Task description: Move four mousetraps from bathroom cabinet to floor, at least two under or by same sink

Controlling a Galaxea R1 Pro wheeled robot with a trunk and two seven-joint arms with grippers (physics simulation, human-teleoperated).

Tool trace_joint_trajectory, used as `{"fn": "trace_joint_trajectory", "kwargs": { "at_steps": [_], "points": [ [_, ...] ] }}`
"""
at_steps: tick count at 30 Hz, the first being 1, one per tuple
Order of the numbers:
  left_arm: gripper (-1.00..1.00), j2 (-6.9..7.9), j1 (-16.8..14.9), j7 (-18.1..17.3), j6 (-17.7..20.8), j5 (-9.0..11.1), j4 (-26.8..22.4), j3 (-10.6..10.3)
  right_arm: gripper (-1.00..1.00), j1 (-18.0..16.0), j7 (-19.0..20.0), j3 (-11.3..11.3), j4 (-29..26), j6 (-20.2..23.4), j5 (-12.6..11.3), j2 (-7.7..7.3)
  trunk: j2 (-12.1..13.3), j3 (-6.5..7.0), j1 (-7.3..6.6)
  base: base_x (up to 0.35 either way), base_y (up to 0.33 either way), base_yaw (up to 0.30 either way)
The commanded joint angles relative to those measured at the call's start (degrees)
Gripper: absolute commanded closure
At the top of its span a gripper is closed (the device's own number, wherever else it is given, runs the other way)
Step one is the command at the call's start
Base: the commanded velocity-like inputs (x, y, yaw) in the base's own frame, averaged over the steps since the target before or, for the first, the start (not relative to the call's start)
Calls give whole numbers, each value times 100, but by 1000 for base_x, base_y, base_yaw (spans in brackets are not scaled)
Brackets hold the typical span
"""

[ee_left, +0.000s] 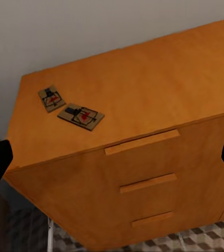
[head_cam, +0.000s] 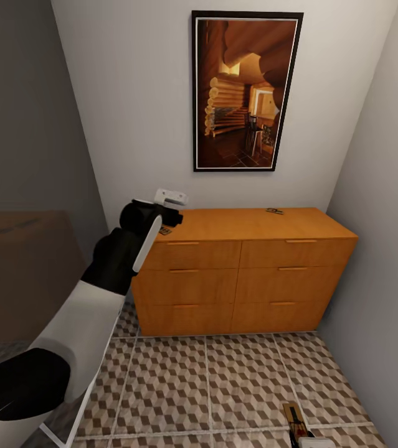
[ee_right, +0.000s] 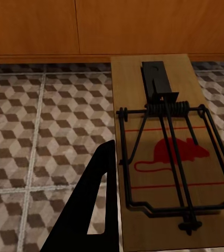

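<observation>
The right claw [ee_right: 167, 184] grips a mousetrap [ee_right: 167, 152], its far finger cropped; left claw [ee_left: 112, 163] spread wide.

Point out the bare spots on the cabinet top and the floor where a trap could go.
Cabinet top: bare across the middle, between the two traps at its left end and the lone trap near the back right. Floor: open tiles before the drawers. Crowded: the left end, under the left gripper, and the bottom-right floor where a trap sits at the right gripper.
</observation>
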Motion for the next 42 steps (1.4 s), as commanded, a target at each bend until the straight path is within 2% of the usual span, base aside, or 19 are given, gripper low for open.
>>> {"fn": "trace_joint_trajectory", "kwargs": {
  "at_steps": [1, 7, 12, 16, 24, 34, 42],
  "points": [
    [-100, -2, -5, 44, 19, 38, 26, 17, 100, -3, -3, -4, 4, -16, -1, 2, -3, -6, 0, 0, 0, 0],
    [-100, -9, -4, 78, -6, 65, 205, 311, 100, -3, -3, -4, 4, -16, -1, 7, -3, -6, 0, 0, 0, 0],
    [-100, -9, -4, 83, -9, 68, 231, 724, 100, -3, -3, 0, 4, -16, -1, 7, -3, -6, 0, 0, 0, 0],
    [-100, -9, -4, 85, -9, 68, 235, 934, 100, -3, -3, -1, 4, -16, -1, 7, -3, -6, 0, 0, 0, 0],
    [-100, -10, -4, 85, -16, 64, 240, 1035, 100, -3, -3, 2, 4, -16, -1, 7, -3, -6, 0, 0, 0, 0],
    [-100, -10, -4, 80, -4, 84, 233, 1037, 100, -4, -3, 2, 4, -23, -1, 7, -3, -6, 0, 0, 0, 0],
    [-100, -10, -1, 77, -1, 173, 240, 1022, 100, -3, 10, 4, 4, -25, -9, 7, -3, -14, 0, 0, 0, 0]
  ]
}}
